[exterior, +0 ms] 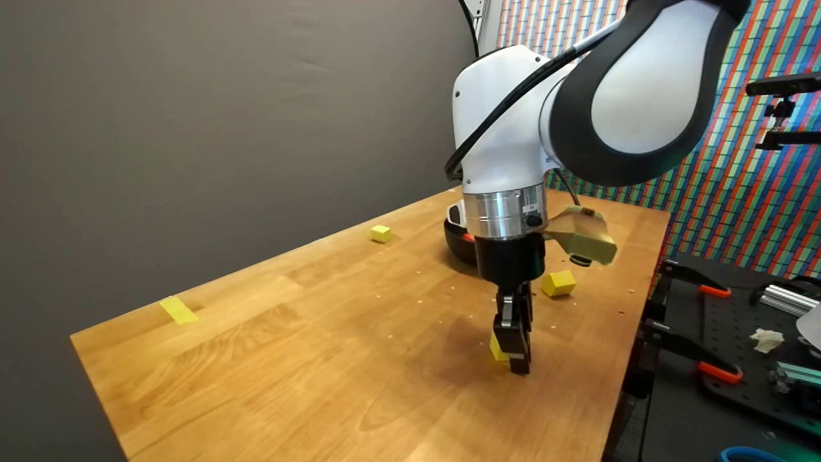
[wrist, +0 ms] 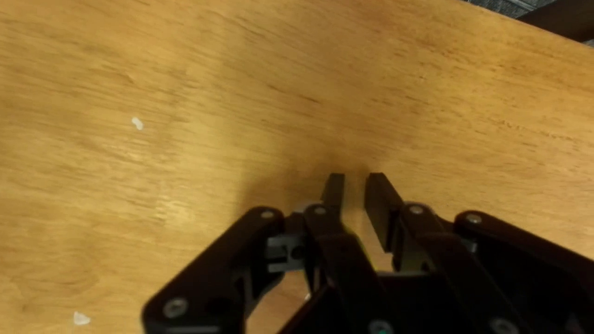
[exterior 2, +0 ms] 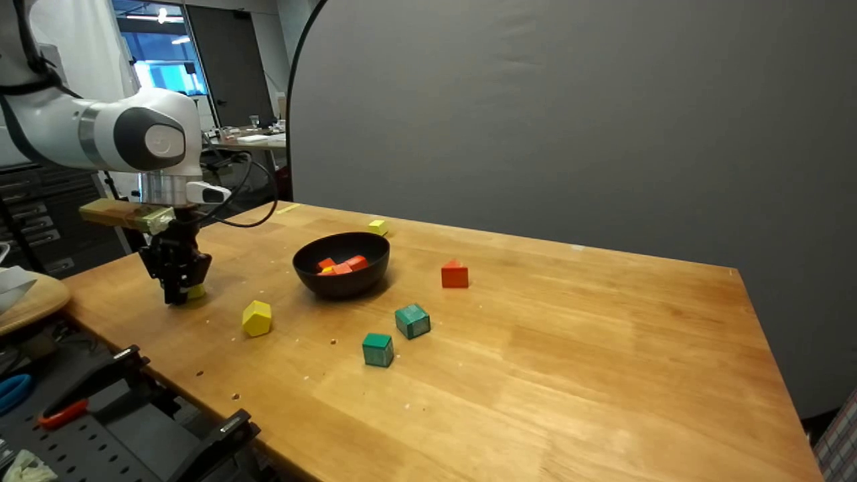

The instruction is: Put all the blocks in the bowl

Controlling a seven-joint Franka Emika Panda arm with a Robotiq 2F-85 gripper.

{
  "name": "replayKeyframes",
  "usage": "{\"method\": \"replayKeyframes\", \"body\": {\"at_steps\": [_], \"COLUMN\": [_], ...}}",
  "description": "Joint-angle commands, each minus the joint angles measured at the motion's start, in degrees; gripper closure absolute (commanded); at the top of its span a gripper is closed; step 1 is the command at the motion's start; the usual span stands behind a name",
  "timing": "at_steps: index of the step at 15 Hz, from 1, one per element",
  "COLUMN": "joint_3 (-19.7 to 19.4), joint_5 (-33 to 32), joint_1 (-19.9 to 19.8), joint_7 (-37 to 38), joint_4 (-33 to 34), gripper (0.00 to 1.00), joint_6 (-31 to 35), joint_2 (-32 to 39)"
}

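Nearest, in an exterior view: black perforated board (exterior 2: 120, 452) and clamp (exterior 2: 213, 444) along the near edge of the desk (exterior 2: 569, 361).

Next, on the wood, a teal block (exterior 2: 378, 350). Second teal block (exterior 2: 412, 321) sits slightly behind it and to its right, near but apart. Left of both, a yellow block (exterior 2: 257, 318), five-sided face toward the camera.

A little further back, at the left of the same view, the arm (exterior 2: 157, 137) reaches down. Its fingers (wrist: 383, 204) point downward, tips close to the desk. Wrist view: tips stand slightly apart, narrow gap, wood grain visible through it. Second yellow block (exterior: 498, 350) is just beside the fingers, partly hidden behind them; in the wrist view only a thin yellow edge shows past one finger. Contact between block and fingers: cannot tell.

Beyond: black bowl (exterior 2: 338, 286), upright on the desk, well apart from the fingers. Inside, several red blocks (exterior 2: 357, 262) and a yellow piece (exterior 2: 327, 270), mostly covered. Exact count not readable.

Right of the bowl, apart, a red block (exterior 2: 454, 274) with a triangular top. Third yellow block (exterior 2: 377, 227) behind the bowl, near the far edge. Flat yellow strip (exterior: 179, 310) also lies by that edge. Grey backdrop (exterior 2: 522, 120) rises behind the desk.
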Motion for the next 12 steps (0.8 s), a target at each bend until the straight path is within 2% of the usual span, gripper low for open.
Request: {"method": "replayKeyframes", "body": {"at_steps": [1,3,4,6,8,12], "joint_3": [-1.0,-0.9,0.0,1.4,1.1,-4.7], "joint_5": [-1.8,-1.5,-0.3,2.0,2.1,-11.5], "joint_1": [1.1,0.9,0.3,-0.5,0.5,5.5], "joint_7": [0.4,0.7,0.2,-0.4,1.5,6.8], "joint_4": [-1.4,-0.8,-0.5,-0.3,-0.8,-0.9], "gripper": [1.00,0.99,0.74,0.70,0.54,0.23], "joint_6": [2.9,1.5,1.1,0.7,1.2,-0.4], "joint_2": [-0.6,-0.7,-0.9,-1.9,-3.9,-6.9]}}
